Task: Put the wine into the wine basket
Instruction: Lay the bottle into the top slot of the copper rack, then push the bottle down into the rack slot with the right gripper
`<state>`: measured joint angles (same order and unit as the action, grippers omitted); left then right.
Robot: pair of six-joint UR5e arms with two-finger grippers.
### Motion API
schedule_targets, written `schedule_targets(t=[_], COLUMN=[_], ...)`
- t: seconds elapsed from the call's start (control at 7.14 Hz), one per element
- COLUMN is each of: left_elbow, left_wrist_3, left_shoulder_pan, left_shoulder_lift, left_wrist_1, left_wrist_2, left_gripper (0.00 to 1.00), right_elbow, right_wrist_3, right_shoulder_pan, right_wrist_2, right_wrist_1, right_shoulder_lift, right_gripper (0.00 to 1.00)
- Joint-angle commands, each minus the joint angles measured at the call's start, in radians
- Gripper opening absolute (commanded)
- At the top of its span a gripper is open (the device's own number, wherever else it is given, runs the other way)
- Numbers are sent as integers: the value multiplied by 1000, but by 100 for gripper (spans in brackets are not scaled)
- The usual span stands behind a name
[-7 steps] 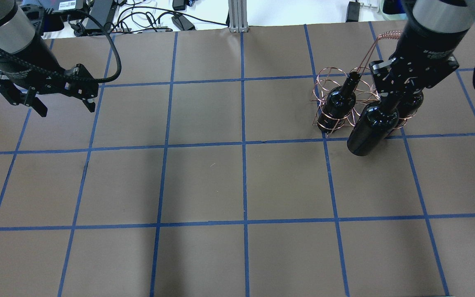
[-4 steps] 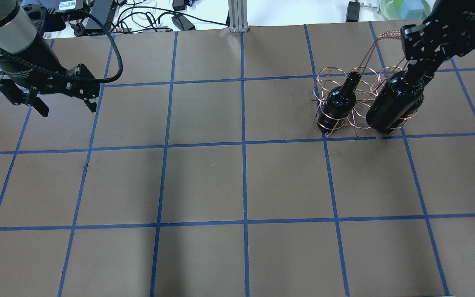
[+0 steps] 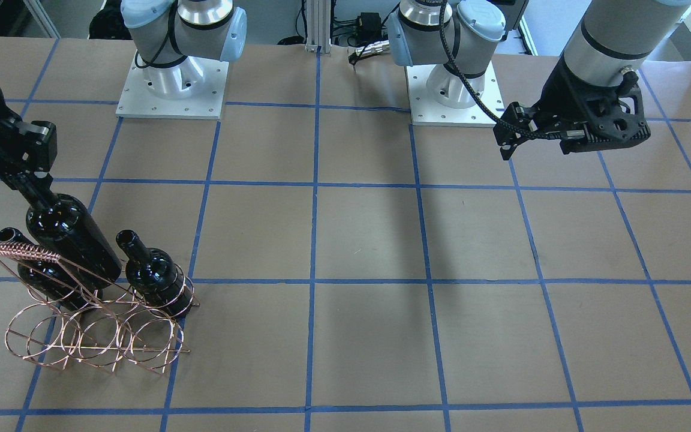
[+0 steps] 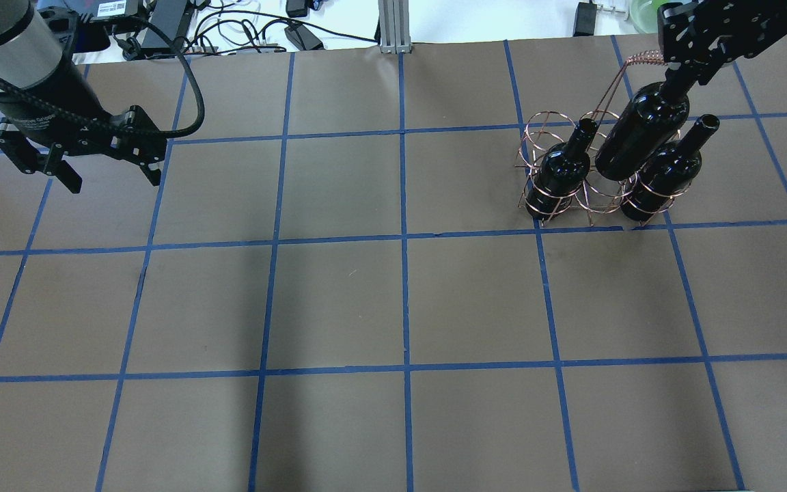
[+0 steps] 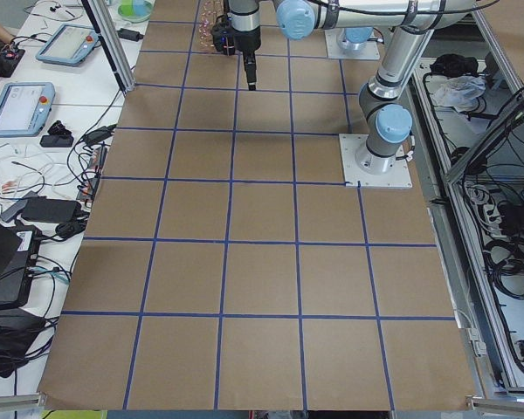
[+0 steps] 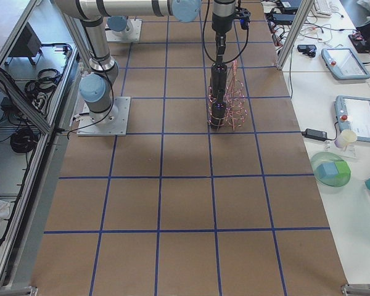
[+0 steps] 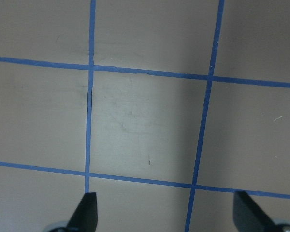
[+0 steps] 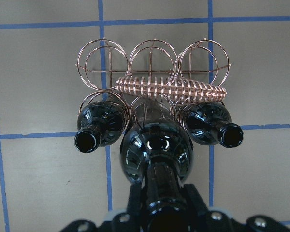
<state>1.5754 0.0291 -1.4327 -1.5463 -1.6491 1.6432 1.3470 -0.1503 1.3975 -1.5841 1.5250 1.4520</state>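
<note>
Table: brown surface with a blue tape grid. All the work is at the far corner on the robot's right.

Wine basket: stands on the table. Both outer front rings each hold a seated bottle, one on the inner side and one on the outer side. The middle ring between them is the only free slot on that row.

Wine: hangs tilted between the two seated bottles, with its neck up towards the arm and its base down at the middle ring. From where I stand I cannot tell whether the base has entered the ring or sits just above it.

Right gripper: clenched around the neck of the wine, close beside the coil-wrapped handle.

Left gripper: fingers spread and holding nothing, well apart from the basket over bare table.

Recommendations for the step in hand:
- Match the bottle's tilt to the slant of the seated bottles.
- Keep the base centred on the middle ring, then lower along the bottle's own axis, not straight down.
- Keep the shoulder clear of both neighbours, as glass on glass is the main risk.
- Keep the gripper off the handle, because the light wire rack would shift easily.
- Release only once the base is bearing.
</note>
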Motion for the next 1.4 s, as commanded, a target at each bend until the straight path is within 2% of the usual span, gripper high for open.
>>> schedule_targets(t=[0.0,0.42,0.7,0.98,1.26], left_elbow=[0,2,2,0,0], left_wrist_3=[0,0,-8,1,-5], left_shoulder_pan=[0,0,0,-15,-28], left_shoulder_lift=[0,-2,-5,-6,-5], left_wrist_1=[-1,-3,-2,6,9], left_wrist_2=[4,7,7,3,7], left_gripper=[100,100,100,100,100], right_elbow=[4,11,17,63,128], right_wrist_3=[0,-29,-29,-29,-29], right_shoulder_pan=[0,0,0,0,0], right_wrist_2=[9,-25,-14,-13,-13], right_wrist_1=[11,18,20,50,137], right_shoulder_lift=[-28,-48,-50,-48,-59], right_gripper=[19,19,20,20,21])
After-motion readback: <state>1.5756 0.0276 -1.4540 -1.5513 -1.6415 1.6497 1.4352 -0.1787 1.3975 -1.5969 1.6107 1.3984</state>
